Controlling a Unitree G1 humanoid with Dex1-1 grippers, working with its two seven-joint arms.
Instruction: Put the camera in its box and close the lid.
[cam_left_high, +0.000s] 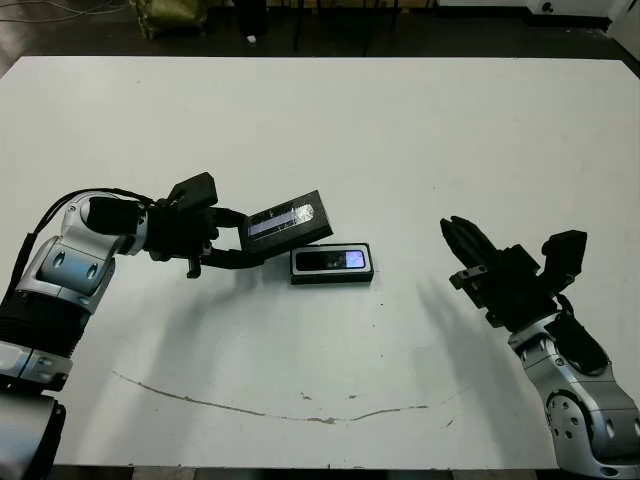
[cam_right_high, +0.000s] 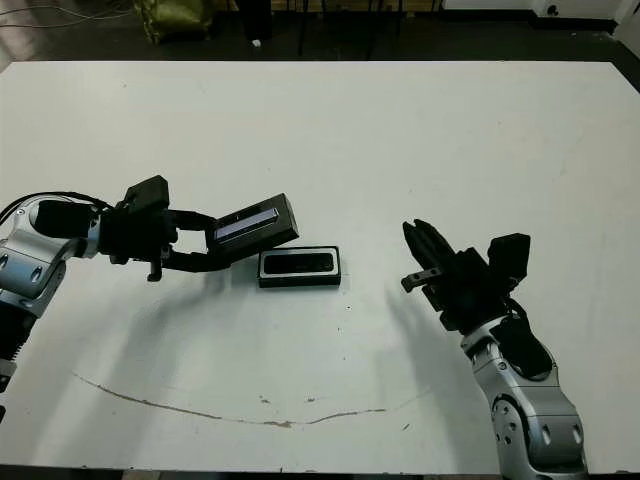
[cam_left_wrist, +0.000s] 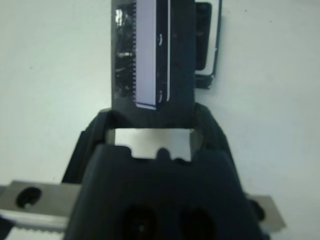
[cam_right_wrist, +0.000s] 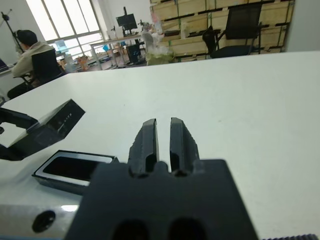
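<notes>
White desk (cam_left_high: 400, 130), left pincer (cam_left_high: 232, 243) pinching the lid (cam_left_high: 287, 221) tilted in the air just above and beside the box (cam_left_high: 332, 264), camera (cam_left_high: 331, 260) lying inside, right pincer (cam_left_high: 462, 242) pressed together, empty, well apart to the right.

- Slim black rectangular camera (cam_left_high: 331, 261) lies in the shallow black white-lined box (cam_left_high: 297, 267), mid-table (cam_left_high: 400, 130).
- Flat black rectangular lid (cam_left_high: 290, 222), tilted, just behind-left of the box.

Head stereo pair overlooks table (cam_left_high: 400, 130); wrist cameras close, low.
</notes>
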